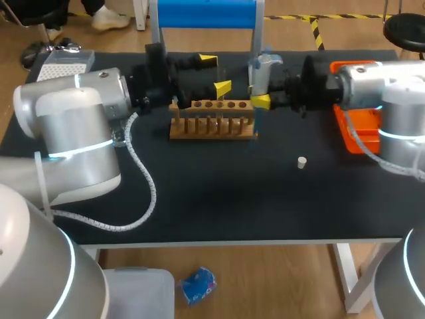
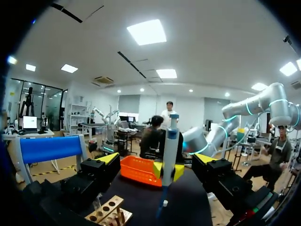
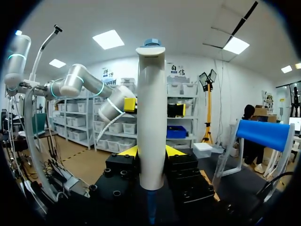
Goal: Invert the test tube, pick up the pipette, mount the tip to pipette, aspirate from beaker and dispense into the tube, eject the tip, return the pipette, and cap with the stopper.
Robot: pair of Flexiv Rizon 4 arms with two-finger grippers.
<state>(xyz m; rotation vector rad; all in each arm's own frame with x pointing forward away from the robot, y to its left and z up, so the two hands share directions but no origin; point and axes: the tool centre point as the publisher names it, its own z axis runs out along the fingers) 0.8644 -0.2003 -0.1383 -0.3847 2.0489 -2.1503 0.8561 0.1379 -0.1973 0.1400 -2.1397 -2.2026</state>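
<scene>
Black table (image 1: 232,199) carries wooden rack (image 1: 212,127); right jaws clamp pipette (image 1: 263,70), left jaws gape.

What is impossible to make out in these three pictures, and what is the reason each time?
Beaker: found in no view.
Tip on the pipette: head and left wrist views, the lower end is too small; right wrist view, the rim cuts it off.
Orange tray: head view, the right arm covers much of it.
</scene>
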